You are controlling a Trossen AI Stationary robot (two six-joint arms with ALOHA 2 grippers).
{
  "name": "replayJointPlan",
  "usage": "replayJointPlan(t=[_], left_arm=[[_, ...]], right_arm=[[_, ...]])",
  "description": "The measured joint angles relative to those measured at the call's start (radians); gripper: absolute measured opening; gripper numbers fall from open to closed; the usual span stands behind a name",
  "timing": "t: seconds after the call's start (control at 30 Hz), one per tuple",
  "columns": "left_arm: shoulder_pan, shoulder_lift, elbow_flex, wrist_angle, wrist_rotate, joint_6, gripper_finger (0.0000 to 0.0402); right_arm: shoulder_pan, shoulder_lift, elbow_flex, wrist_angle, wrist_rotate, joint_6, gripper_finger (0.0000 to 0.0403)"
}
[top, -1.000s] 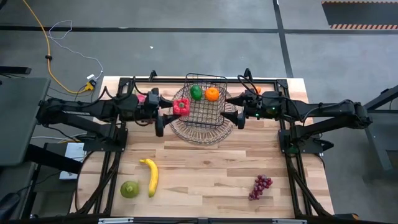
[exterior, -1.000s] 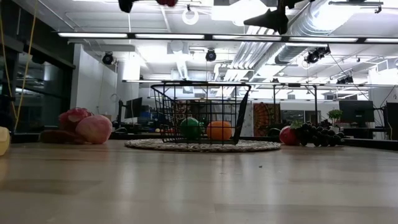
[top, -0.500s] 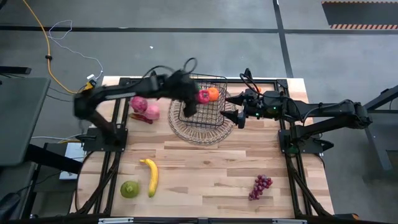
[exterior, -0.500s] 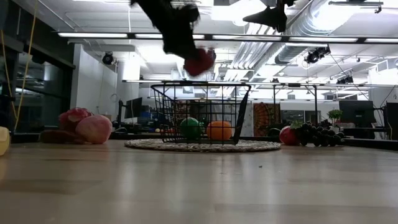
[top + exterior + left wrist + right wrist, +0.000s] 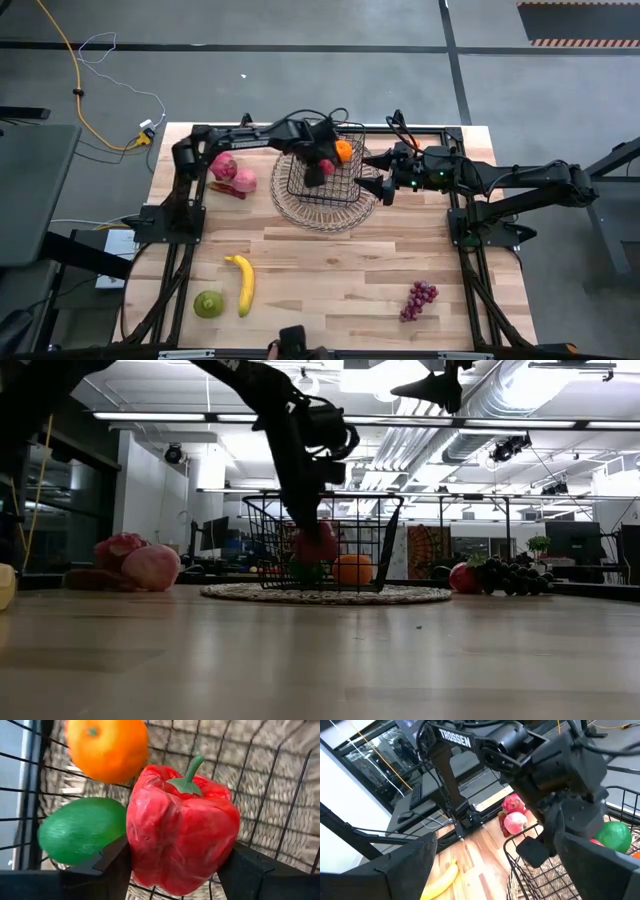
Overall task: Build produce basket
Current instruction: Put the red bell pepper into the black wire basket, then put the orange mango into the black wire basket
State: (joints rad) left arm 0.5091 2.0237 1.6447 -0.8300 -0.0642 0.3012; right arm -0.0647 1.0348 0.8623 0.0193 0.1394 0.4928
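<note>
We hold the pepper (image 5: 181, 827) in our left gripper (image 5: 175, 870) inside the basket (image 5: 352, 128), just above the green fruit (image 5: 82, 830); our right gripper (image 5: 383, 180) waits wide beside it.

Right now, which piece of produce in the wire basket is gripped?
The red bell pepper, clamped in the left gripper; the orange and green fruit lie free.

One basket (image 5: 322, 170), one banana (image 5: 241, 283), perhaps nine produce pieces altogether.
</note>
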Motion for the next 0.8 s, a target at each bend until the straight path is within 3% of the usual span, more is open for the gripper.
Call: replayJointPlan(t=[0.27, 0.47, 0.63, 0.8], left_arm=[[-0.007, 0.008, 0.000, -0.007, -0.006, 0.027, 0.0244], [-0.007, 0.008, 0.000, -0.008, -0.018, 0.026, 0.0301], [-0.009, 0.008, 0.000, -0.016, -0.111, 0.025, 0.0351], [-0.008, 0.001, 0.000, -0.047, -0.124, 0.040, 0.0365]], right_arm=[[0.000, 0.000, 0.000, 0.000, 0.015, 0.000, 0.0394], [0.000, 0.000, 0.000, 0.000, 0.016, -0.002, 0.0394], [0.000, 0.000, 0.000, 0.000, 0.016, -0.003, 0.0394], [0.000, 0.000, 0.000, 0.000, 0.016, -0.003, 0.0394]])
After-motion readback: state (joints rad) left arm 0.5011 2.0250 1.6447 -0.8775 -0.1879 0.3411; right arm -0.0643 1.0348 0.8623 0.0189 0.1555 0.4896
